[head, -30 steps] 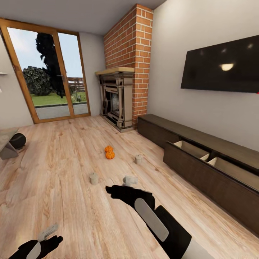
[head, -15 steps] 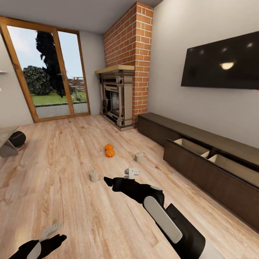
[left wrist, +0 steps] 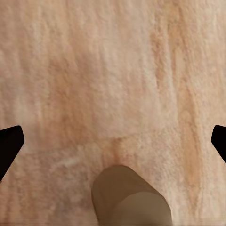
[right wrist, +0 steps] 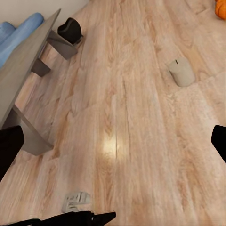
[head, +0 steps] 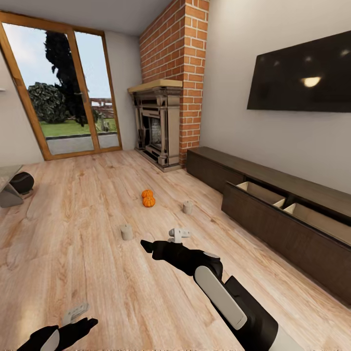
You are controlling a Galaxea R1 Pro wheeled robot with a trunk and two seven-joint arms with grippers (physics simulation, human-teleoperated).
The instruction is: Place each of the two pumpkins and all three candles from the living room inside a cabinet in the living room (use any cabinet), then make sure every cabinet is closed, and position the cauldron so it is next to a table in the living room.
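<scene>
Two orange pumpkins (head: 148,198) sit together on the wood floor, mid-room. One pale candle (head: 126,232) stands left of them, and a second candle (head: 187,207) stands nearer the cabinet. The first candle (right wrist: 181,71) also shows in the right wrist view. My right gripper (head: 178,235) hangs open over the floor between these candles, short of the pumpkins. My left gripper (head: 75,313) is open low at the near left, and a beige candle-like cylinder (left wrist: 128,197) lies just under it. The dark-brown cabinet (head: 273,217) runs along the right wall, one front pulled out over a beige interior. The black cauldron (head: 22,182) sits by a grey table (head: 6,191).
A brick fireplace (head: 161,129) stands in the far corner beside glass patio doors (head: 63,105). A TV (head: 302,78) hangs above the cabinet. In the right wrist view the grey table (right wrist: 28,66) has the cauldron (right wrist: 69,29) at its far end and a blue cushion (right wrist: 19,33) behind.
A second ago my right arm rose and reached forward, then held still. My left gripper drifted slightly right. The head view shifted a little, so the room sits slightly differently.
</scene>
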